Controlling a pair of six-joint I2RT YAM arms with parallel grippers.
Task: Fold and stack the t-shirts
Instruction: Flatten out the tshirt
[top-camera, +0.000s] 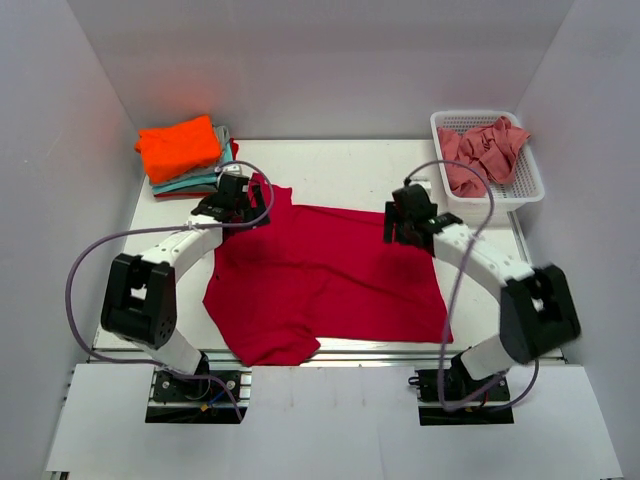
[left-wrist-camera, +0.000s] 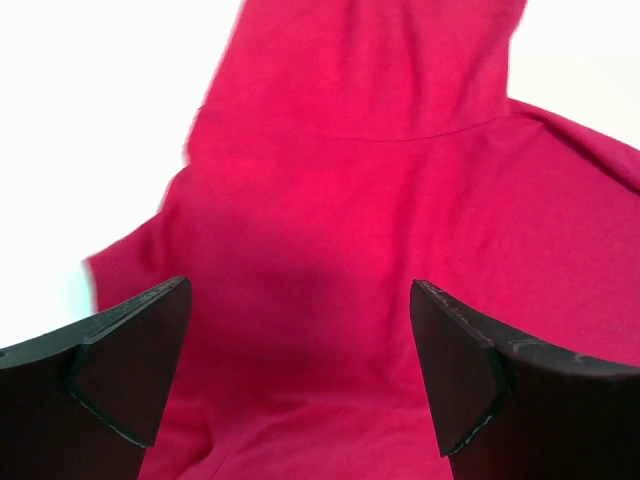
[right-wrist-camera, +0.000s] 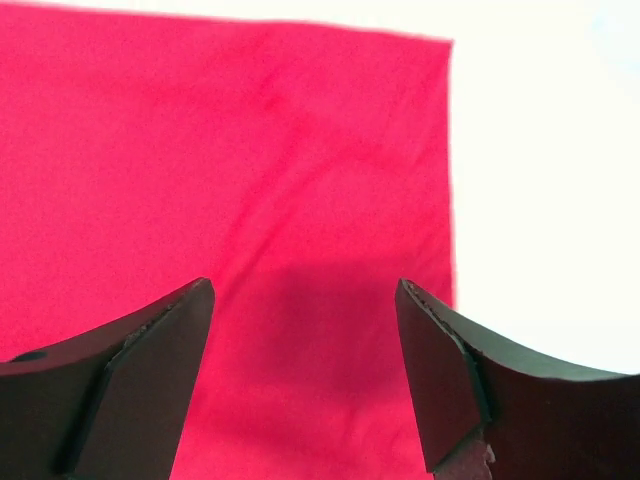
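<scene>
Left gripper hangs wide open and empty over the red shirt, just by the sleeve that points to the table's far edge. Right gripper also has its jaws well apart with nothing between them. It is low over the shirt's far-right corner, where red cloth meets bare table.

The shirt lies spread across the middle of the table, fairly flat but bunched along its near-left edge. Folded shirts, orange on top, are stacked at the far-left corner. Pink ones wait in the basket at the far-right corner.

The step in hand looks like pinching the shirt's far edge at both ends to start a fold. To do it well, each gripper should come down with one finger just off the cloth edge and one on it, so the pinch takes one layer cleanly. On the left, it is better to grab at the shoulder seam than at the loose sleeve, or the sleeve will trail. Both should close before either lifts, then rise together and level, so the fold line stays straight and the cloth doesn't drag sideways.
</scene>
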